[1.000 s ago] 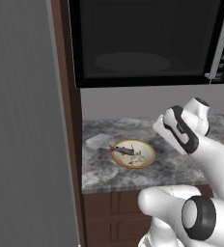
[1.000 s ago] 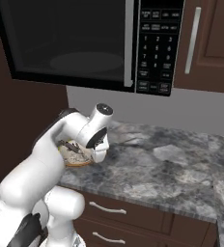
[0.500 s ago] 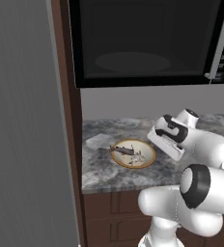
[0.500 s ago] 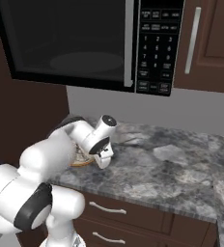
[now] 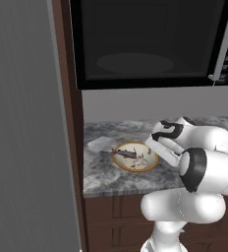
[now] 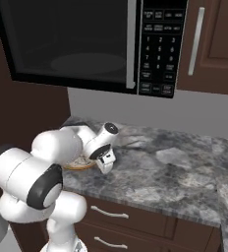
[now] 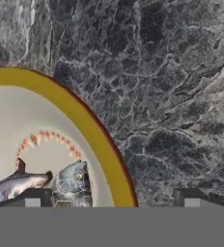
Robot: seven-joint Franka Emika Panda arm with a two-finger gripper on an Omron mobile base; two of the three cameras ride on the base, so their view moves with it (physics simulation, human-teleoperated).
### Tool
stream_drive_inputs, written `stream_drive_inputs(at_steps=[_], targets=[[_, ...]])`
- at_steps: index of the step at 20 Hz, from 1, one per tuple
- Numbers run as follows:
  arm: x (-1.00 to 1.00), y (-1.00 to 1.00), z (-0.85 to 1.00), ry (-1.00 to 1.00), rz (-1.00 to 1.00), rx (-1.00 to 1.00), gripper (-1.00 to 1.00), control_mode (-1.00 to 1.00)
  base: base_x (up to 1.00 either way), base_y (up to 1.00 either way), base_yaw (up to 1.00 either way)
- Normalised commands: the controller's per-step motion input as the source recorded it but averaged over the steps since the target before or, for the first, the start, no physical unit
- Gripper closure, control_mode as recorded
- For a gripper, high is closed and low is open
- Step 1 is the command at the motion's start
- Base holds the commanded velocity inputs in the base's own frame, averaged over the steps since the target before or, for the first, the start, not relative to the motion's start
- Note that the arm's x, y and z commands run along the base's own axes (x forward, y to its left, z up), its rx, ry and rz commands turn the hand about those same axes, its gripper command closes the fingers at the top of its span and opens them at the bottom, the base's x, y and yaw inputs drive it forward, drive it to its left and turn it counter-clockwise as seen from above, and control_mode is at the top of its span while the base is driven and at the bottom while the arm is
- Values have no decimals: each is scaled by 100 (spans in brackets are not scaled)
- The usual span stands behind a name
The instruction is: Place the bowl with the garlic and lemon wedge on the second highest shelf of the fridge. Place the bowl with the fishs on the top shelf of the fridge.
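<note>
I see a cream bowl [image 7: 46,135] with a mustard-yellow rim, a thin dark red outer edge and a ring of small orange-red marks inside. The fish [image 7: 41,183] in it are silver-grey. The table [image 7: 172,96] is mottled grey and black marble. The microwave [image 6: 86,44] is black, the cabinets [image 6: 209,44] dark brown, the fridge [image 5: 22,123] flat grey.

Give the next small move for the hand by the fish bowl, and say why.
Probably lower the hand a little, then close. Its open fingers straddle the yellow rim of the bowl, one over the fish inside, the other over the counter, so the rim looks lined up.
</note>
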Motion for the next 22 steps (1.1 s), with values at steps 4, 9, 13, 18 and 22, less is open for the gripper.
stream_drive_inputs(at_steps=[4, 9, 13, 18, 22], targets=[[16, 41, -25, -1, 2, -7, 100, -100, 0, 0, 0], [9, 12, -28, 0, 1, -4, 100, -100, 0, 0, 0], [-6, 1, 15, -8, 0, 0, 100, -100, 0, 0, 0], [-35, 0, 72, -29, -10, 2, 100, -100, 0, 0, 0], [-73, 1, 94, -32, -17, 6, 100, -100, 0, 0, 0]])
